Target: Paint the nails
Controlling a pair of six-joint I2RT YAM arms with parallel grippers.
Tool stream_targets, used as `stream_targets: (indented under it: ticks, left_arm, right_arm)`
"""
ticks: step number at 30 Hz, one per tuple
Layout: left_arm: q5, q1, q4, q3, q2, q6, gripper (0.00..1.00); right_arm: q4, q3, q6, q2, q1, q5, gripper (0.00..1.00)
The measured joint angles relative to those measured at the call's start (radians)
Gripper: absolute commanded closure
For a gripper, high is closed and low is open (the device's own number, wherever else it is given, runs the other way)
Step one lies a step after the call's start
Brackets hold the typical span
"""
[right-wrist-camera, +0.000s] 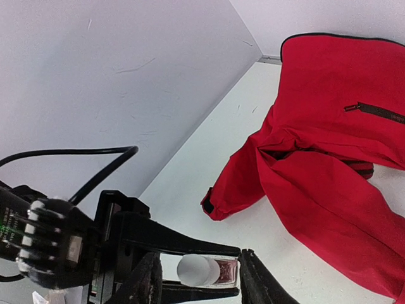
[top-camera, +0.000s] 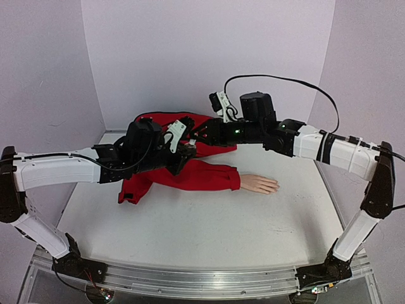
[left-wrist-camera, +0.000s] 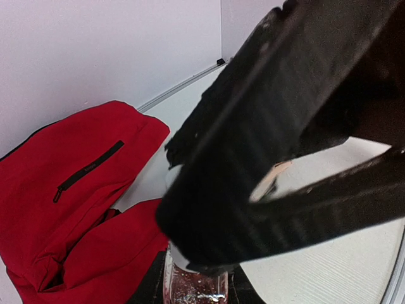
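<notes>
Left gripper [top-camera: 185, 154]: clamped on small white-capped bottle [right-wrist-camera: 218, 271]. Right gripper [right-wrist-camera: 199, 256]: spread, straddling that bottle. Mannequin hand [top-camera: 259, 183]: flat on table [top-camera: 209, 234], well apart.

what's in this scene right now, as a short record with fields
left gripper: shut on the white-capped bottle, held up over the red jacket
right gripper: fingers either side of the bottle; whether they grip it cannot be told
bottle contents: glittery, pinkish
mannequin hand: lying on the table, out of a red sleeve, apart from both grippers
nails: too small to tell if painted
</notes>
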Motion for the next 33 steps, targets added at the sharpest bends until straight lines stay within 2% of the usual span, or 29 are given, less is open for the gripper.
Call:
stream_targets:
  ticks: [2, 6, 7, 10, 12, 16, 18, 19, 21, 23, 27, 29, 33]
  left_arm:
    - [0.003, 0.000, 0.001, 0.004, 0.000, -0.002, 1.00]
    - [0.022, -0.001, -0.003, 0.007, 0.001, -0.013, 1.00]
    - [0.030, -0.001, -0.007, 0.007, 0.001, -0.016, 1.00]
    - [0.108, 0.017, -0.018, 0.007, -0.004, -0.023, 1.00]
    - [0.255, 0.052, -0.027, 0.006, -0.016, -0.037, 1.00]
    - [0.684, 0.129, -0.056, 0.006, -0.048, -0.097, 1.00]
    - [0.842, 0.145, -0.064, 0.006, -0.056, -0.123, 1.00]
    - [0.898, 0.148, -0.068, 0.006, -0.059, -0.132, 1.00]
    - [0.970, 0.149, -0.072, 0.006, -0.063, -0.148, 1.00]
    - [0.993, 0.148, -0.071, 0.006, -0.064, -0.154, 1.00]
    - [0.929, 0.145, -0.042, 0.006, -0.068, -0.146, 1.00]
    - [0.863, 0.142, -0.030, 0.006, -0.069, -0.135, 1.00]
    - [0.682, 0.134, -0.009, -0.031, -0.093, -0.079, 1.00]
  right_arm:
    - [0.000, 0.005, 0.000, 0.016, 0.000, -0.010, 0.69]
    - [0.004, 0.007, -0.002, 0.032, 0.002, -0.037, 0.97]
    - [0.000, 0.007, -0.016, 0.033, 0.002, -0.034, 1.00]
    - [-0.008, 0.006, -0.069, 0.032, -0.006, -0.078, 1.00]
    - [-0.007, 0.003, -0.142, 0.031, -0.025, -0.187, 1.00]
    - [-0.005, 0.004, -0.276, 0.031, -0.058, -0.496, 1.00]
    - [-0.007, 0.005, -0.319, 0.028, -0.055, -0.605, 1.00]
    - [-0.008, 0.005, -0.332, 0.027, -0.051, -0.643, 0.98]
    - [-0.011, 0.005, -0.353, 0.024, -0.042, -0.692, 0.75]
    - [-0.018, 0.005, -0.359, 0.018, -0.037, -0.696, 0.63]
    - [-0.044, -0.002, -0.356, -0.005, -0.014, -0.576, 0.33]
    - [-0.067, -0.014, -0.349, -0.034, -0.009, -0.496, 0.29]
    - [-0.095, -0.019, -0.315, -0.078, -0.010, -0.361, 0.28]
